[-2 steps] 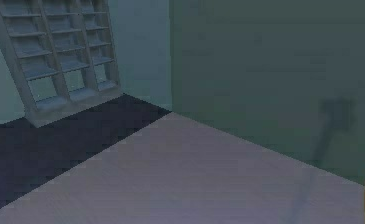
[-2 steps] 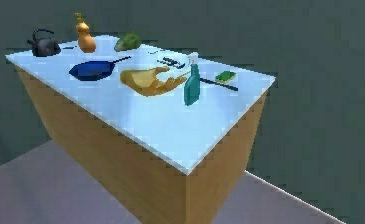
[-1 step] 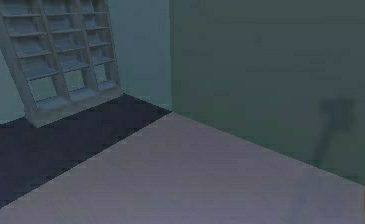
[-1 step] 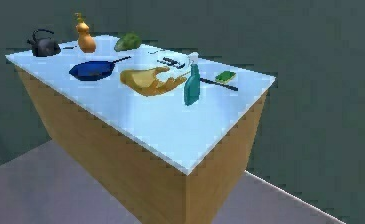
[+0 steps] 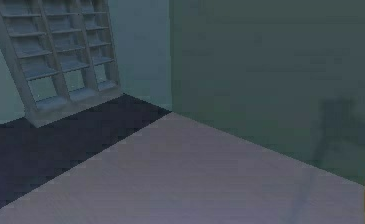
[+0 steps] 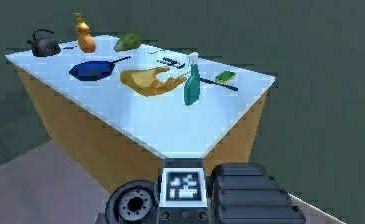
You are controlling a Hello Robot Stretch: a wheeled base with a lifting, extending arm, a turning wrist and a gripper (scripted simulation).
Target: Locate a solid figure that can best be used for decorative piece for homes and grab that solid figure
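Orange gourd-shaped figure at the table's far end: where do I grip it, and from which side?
Probably at the narrow waist of the orange figure, above its round lower bulb; it stands upright, so a level reach should fit there. Come from the near side, over the flat pan, between the kettle and the green thing.

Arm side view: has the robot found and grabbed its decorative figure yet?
Found, probably: an orange gourd-shaped figure stands at the table's far edge beside a kettle. In hand: the approach, with the table alongside. Left: reaching out and grabbing it.
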